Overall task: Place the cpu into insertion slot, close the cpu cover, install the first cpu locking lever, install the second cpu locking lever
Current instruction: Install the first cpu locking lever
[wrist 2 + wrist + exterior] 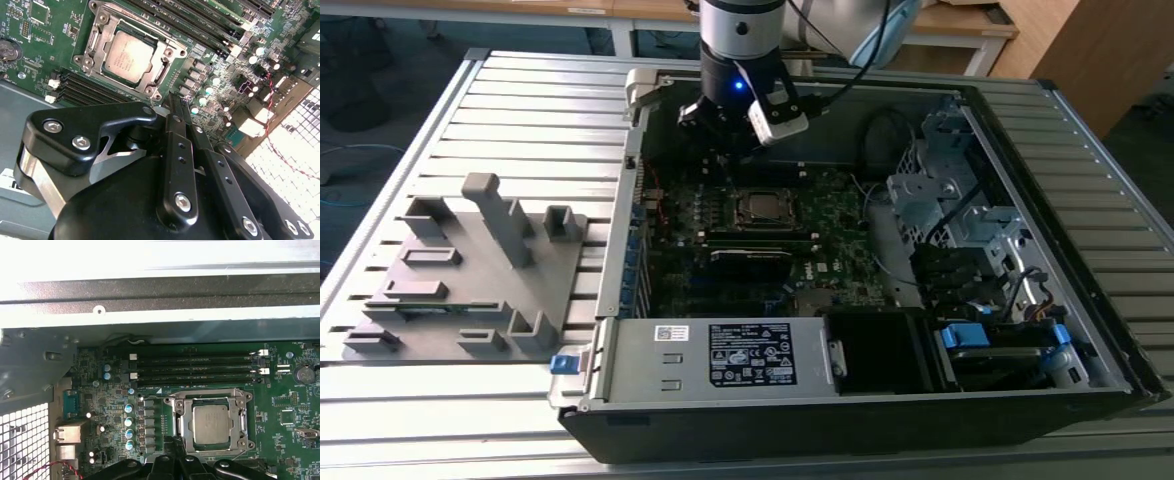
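My gripper [169,102], fingers pinched together and empty, hangs beside the insertion slot [97,47]; the cpu [128,56] lies flat inside, face up, squared to its rim.

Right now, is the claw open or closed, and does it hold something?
Claw: closed, holding nothing. It is close beside the cpu cover, which lies flat around the cpu.

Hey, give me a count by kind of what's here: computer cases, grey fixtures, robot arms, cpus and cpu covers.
computer case: 1
grey fixture: 1
robot arm: 1
cpu: 1
cpu cover: 1
Total: 5
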{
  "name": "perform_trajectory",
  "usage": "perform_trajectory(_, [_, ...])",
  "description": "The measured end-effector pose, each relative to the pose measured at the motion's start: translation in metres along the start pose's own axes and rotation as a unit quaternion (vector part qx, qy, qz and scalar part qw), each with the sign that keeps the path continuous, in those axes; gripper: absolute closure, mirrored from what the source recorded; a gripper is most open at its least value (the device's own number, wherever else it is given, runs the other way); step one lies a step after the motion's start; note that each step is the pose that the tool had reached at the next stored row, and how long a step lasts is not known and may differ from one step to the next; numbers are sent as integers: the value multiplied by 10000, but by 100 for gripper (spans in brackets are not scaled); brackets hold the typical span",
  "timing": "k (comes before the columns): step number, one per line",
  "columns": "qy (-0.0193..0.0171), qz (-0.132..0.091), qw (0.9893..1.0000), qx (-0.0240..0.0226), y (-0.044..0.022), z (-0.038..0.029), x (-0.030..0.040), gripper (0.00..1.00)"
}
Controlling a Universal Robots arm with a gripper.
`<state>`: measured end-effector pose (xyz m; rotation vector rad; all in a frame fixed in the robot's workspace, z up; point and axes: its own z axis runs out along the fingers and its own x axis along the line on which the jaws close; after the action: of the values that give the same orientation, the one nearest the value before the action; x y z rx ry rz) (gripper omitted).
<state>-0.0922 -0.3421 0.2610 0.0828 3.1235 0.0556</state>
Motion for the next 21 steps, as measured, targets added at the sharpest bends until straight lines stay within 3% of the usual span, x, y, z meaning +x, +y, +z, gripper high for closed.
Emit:
perform_trajectory(3, [1, 0, 10000, 1, -1, -1, 17, 90])
perform_trajectory(13, [-3, 0, 10000, 0, -12, 2, 205, 90])
perform_trajectory(18, [-3, 0, 10000, -2, -13, 3, 223, 90])
perform_trajectory(21, [-1, 1, 10000, -29, -18, 2, 239, 90])
